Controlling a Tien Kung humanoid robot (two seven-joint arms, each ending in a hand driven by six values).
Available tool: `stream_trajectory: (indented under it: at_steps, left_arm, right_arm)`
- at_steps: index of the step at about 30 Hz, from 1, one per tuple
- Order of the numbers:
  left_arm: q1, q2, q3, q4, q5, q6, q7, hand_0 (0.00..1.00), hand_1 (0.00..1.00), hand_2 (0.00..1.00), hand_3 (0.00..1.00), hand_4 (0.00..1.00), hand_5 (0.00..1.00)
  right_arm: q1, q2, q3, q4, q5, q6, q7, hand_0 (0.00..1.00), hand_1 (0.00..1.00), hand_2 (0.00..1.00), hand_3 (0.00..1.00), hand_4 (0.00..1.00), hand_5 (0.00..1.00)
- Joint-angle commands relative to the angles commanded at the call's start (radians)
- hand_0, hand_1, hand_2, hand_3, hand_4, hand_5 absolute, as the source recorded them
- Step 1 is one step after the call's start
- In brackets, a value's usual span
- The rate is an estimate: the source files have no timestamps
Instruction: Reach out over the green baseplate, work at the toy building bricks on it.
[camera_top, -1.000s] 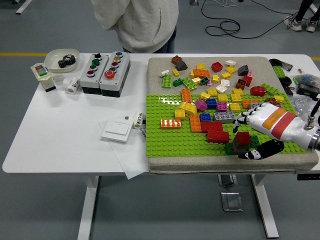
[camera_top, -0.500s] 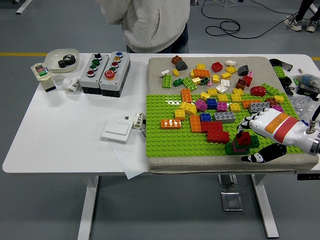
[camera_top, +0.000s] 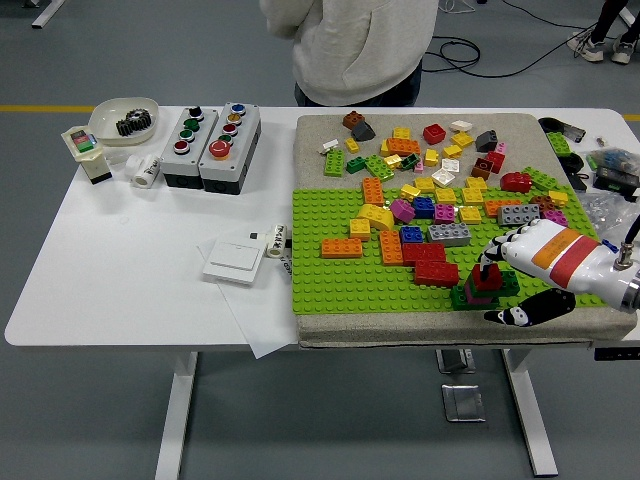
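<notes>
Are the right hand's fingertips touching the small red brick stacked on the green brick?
Touching. The head view shows the right hand with fingertips meeting the small red brick's top, no gap visible.

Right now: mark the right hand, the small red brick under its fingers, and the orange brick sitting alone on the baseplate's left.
right hand (camera_top: 512, 258), head view, middle of the white hand back.
small red brick (camera_top: 488, 280), head view, its top face.
orange brick (camera_top: 341, 247), head view, centre of its studded top.
</notes>
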Motion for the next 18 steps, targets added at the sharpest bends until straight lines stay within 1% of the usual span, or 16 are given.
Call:
stream_trajectory:
  at_steps: [8, 18]
  left_arm:
    - [0.003, 0.0, -0.005, 0.0, 0.01, 0.001, 0.004, 0.602, 0.725, 0.705, 0.559, 0.586, 0.624]
    - [0.004, 0.001, -0.009, 0.0, 0.018, 0.002, 0.006, 0.603, 0.727, 0.707, 0.559, 0.586, 0.625]
  right_arm:
    - [-0.01, -0.003, 0.008, 0.006, 0.0, -0.002, 0.001, 0.461, 0.576, 0.661, 0.544, 0.865, 0.498]
    - [-0.036, -0.012, 0.029, 0.047, 0.012, -0.004, 0.002, 0.462, 0.574, 0.659, 0.545, 0.864, 0.495]
